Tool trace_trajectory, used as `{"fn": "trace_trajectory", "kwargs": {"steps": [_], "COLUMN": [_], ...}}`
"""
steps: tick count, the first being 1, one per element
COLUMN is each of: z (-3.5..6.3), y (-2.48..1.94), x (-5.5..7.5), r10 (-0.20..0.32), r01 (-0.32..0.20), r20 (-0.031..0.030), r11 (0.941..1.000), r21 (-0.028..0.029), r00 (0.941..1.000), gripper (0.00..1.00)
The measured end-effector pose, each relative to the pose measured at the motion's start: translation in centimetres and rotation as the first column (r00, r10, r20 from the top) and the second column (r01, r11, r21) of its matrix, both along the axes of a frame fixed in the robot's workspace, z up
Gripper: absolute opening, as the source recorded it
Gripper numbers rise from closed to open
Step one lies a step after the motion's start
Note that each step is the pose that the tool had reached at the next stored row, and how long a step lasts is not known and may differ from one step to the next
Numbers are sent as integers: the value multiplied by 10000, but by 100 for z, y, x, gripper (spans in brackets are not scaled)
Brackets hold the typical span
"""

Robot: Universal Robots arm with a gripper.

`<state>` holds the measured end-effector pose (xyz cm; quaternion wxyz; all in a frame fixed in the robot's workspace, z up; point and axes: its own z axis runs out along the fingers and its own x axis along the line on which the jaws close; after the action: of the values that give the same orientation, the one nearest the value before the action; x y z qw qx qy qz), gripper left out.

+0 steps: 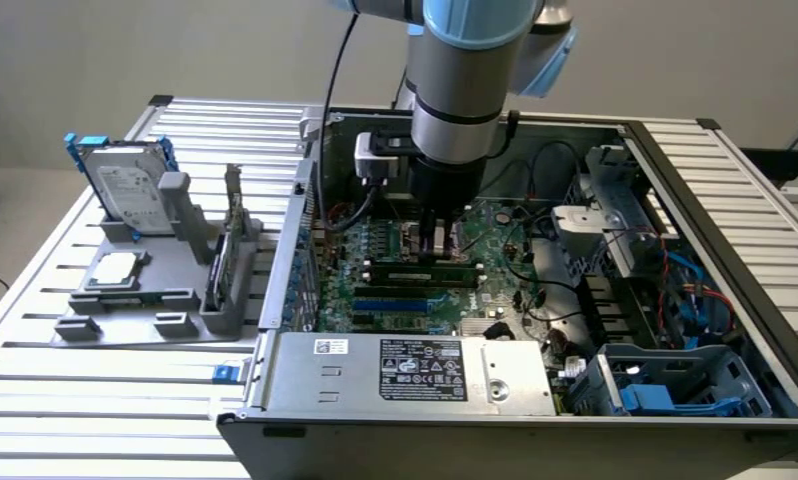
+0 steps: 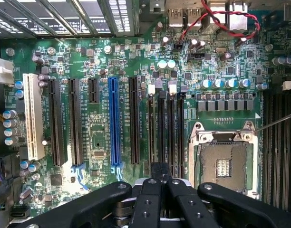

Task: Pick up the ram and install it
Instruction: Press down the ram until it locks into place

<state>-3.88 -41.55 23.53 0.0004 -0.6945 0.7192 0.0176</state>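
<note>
In the exterior view, the robot arm reached straight down into an open computer case lying on a slatted metal table. Its hand hung just above the green motherboard, over the ram, a dark narrow stick lying among the memory slots. On the exterior view's left, a grey holder carried a hard drive with blue rails and a square processor chip.

In the wrist view, the hand's black fingers were pressed together, closed narrow, directly above the black memory slots. An empty processor socket lay just beside these, and a blue expansion slot stood nearby.
</note>
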Motion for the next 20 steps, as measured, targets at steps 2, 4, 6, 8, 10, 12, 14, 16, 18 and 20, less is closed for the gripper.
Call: {"fn": "trace_trajectory", "kwargs": {"steps": [2,4,6,8,10,12,14,16,18,20], "z": [-4,-9,-13,-18,-23,-26,-31,-38,-43,-49], "y": [0,2,8,17,24,25,25,26,25,26], "x": [0,0,-1,0,0,0,0,0,0,0], "r10": [10,17,22,27,35,46,58,71,84,97], "r01": [-10,-17,-22,-27,-35,-46,-58,-71,-84,-97], "r20": [0,-1,-1,0,1,-1,0,0,0,0], "r11": [10000,10000,10000,10000,10000,10000,10000,10000,10000,9999], "r21": [-17,-30,-35,-37,-37,-42,-42,-42,-44,-43], "r00": [10000,10000,10000,10000,10000,10000,10000,10000,10000,10000], "gripper": [11,11,11,11,11,11,11,11,11,11]}}
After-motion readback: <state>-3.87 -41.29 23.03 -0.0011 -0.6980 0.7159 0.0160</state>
